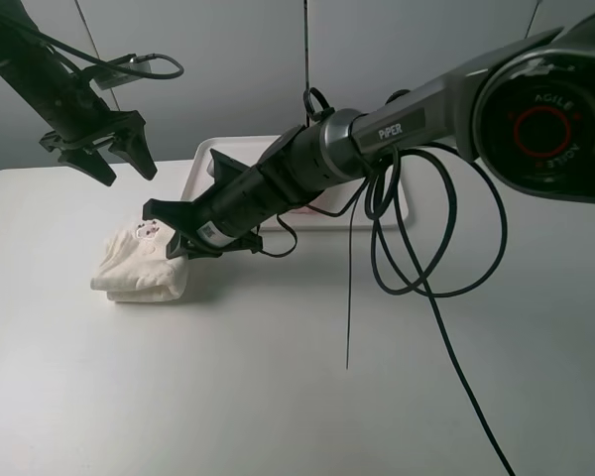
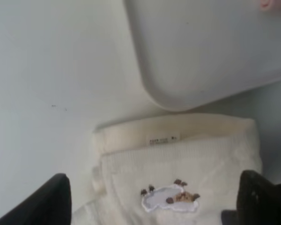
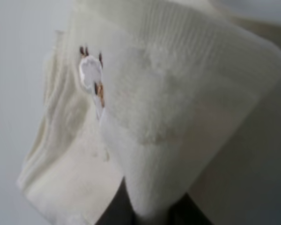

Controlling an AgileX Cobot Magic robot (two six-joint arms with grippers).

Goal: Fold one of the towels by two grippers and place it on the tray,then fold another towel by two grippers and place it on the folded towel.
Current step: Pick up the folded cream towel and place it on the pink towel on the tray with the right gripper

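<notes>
On the counter left of the tray (image 1: 402, 203): folded cream towel (image 1: 139, 266) | right tool (image 1: 183, 243): pinched narrow on towel's edge, likely to carry it | left tool (image 1: 114, 149): wide, empty, raised clear above | pink towel (image 1: 307, 208): on tray.

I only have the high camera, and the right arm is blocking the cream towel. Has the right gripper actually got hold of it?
Observer: Yes. The right wrist view shows the right gripper shut on a raised fold of the cream towel.
Operator: Is the left gripper on the towel too?
Observer: No. In its wrist view the left gripper is open, looking down on the towel, with the embroidered patch between its fingers.
Operator: Where's the tray corner?
Observer: The tray has its rounded corner close beside the towel's edge with the label. A narrow strip of table lies between them.
</notes>
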